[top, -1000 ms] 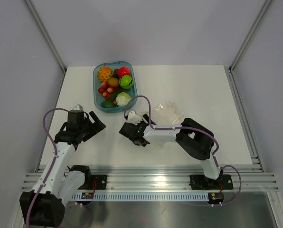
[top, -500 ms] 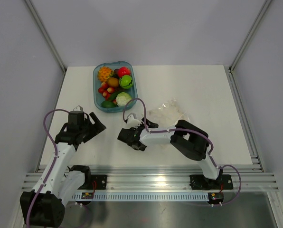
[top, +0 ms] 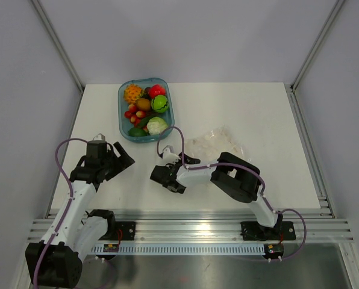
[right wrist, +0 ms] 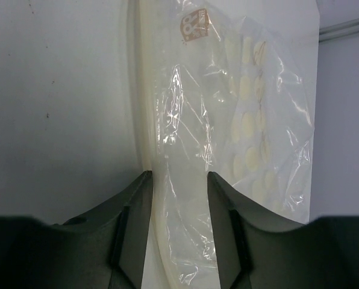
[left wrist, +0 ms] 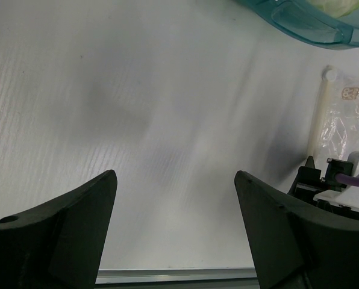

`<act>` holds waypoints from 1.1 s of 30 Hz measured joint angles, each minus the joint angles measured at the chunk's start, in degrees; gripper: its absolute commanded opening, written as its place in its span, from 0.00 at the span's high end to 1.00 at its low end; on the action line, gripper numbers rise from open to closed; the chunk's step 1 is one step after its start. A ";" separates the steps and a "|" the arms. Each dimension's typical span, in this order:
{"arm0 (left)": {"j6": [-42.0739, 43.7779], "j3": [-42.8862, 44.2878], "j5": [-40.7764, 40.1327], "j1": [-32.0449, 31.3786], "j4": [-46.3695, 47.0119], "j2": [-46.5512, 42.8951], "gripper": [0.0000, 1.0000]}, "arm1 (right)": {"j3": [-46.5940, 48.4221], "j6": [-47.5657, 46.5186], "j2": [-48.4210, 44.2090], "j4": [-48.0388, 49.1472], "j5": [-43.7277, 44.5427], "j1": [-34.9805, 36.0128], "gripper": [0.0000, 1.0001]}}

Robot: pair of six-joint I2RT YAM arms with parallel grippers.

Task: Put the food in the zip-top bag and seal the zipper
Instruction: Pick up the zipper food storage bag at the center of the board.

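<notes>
The zip-top bag (top: 214, 143) lay flat on the table (top: 264, 108), near the blue tray (top: 121, 114). All the food (top: 144, 109) sat in that tray, none of it bagged. In the wrist view the right gripper (right wrist: 179, 180) was low at the bag's near end, its jaws parted only narrowly. The pale zipper (right wrist: 141, 108) edge ran between them with a gap showing, so we judged nothing clamped. The left gripper (left wrist: 176, 223) hung spread wide over bare table, holding nothing. We took the step in hand to be seizing the bag's mouth. To do it well, we thought the right jaws should close on a single layer at the strip. A gentle lift would then make the mouth gape toward the tray, with the left arm free to fetch fruit.
</notes>
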 measured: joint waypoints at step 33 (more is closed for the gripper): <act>-0.48 -0.35 21.90 -4.09 12.39 3.63 0.15 | -7.74 -0.33 -29.83 9.84 -18.53 -3.21 1.00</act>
